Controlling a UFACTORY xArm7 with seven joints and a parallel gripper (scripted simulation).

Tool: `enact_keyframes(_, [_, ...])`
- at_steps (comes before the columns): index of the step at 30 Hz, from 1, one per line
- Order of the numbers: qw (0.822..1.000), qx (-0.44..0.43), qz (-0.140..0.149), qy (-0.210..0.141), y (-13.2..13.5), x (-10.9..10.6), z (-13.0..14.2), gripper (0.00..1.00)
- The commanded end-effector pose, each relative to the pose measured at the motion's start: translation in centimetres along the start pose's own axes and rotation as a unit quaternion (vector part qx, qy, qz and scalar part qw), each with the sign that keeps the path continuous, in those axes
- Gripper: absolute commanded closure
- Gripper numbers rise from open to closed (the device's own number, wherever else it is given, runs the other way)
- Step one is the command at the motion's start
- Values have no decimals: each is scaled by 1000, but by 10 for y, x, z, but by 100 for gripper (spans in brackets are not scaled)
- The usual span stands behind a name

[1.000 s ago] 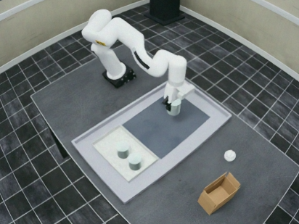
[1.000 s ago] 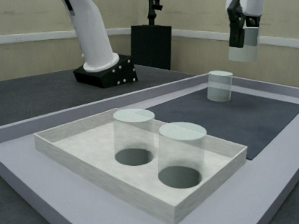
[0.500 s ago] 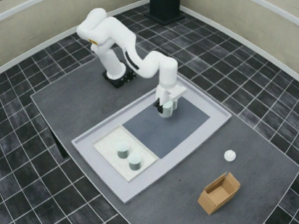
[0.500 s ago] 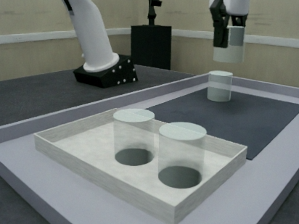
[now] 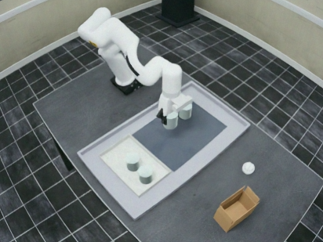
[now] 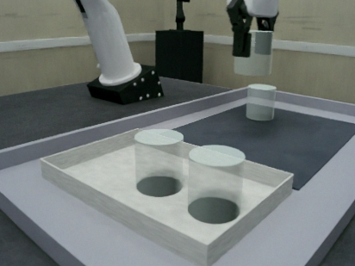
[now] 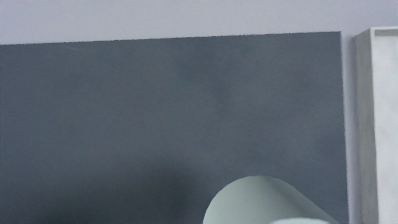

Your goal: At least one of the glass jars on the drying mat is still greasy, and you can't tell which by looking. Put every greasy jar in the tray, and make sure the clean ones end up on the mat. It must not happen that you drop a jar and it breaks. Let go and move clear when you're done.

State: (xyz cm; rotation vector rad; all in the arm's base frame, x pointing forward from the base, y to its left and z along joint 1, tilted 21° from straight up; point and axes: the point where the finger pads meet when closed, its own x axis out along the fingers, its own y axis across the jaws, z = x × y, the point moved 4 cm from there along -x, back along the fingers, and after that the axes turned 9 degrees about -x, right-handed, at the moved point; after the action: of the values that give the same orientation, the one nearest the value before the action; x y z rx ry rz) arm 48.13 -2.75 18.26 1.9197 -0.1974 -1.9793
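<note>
My gripper is shut on a pale glass jar and holds it in the air above the dark mat. The fingers are out of the wrist view. Another glass jar stands upright on the mat's far part. Two more jars stand upright in the shallow whitish tray: one jar and, beside it, a second jar. No grease can be seen on any jar.
A raised rim of a large lavender base surrounds mat and tray. The tray's low walls stand beside the mat's edge. Outside the base, an open cardboard box and a small white round object lie on the dark table.
</note>
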Motion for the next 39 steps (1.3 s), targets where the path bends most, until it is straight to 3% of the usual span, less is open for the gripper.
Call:
enact_keyframes(1, [1000, 0, 0, 3, 14, -2, 7, 100])
enact_keyframes(39, [1000, 0, 0, 3, 110, -2, 66, 100])
